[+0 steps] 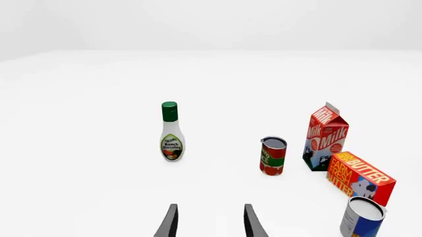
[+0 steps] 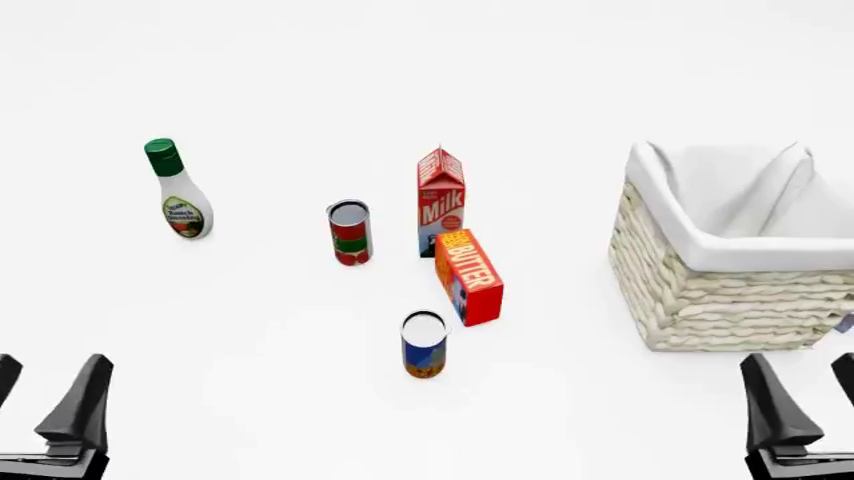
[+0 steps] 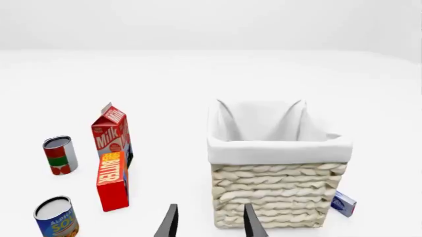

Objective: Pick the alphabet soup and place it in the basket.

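Note:
The alphabet soup, a small can with a silver top and a blue and orange label, stands upright on the white table in front of the butter box. It also shows in the left wrist view and the right wrist view. The basket, woven cream wicker with a white cloth lining, sits at the right; it shows whole in the right wrist view. My left gripper is open and empty at the near left. My right gripper is open and empty just in front of the basket.
A ranch dressing bottle stands at the far left. A red-and-green can, a milk carton and a butter box cluster behind the soup. A small blue-and-white box lies by the basket's right side.

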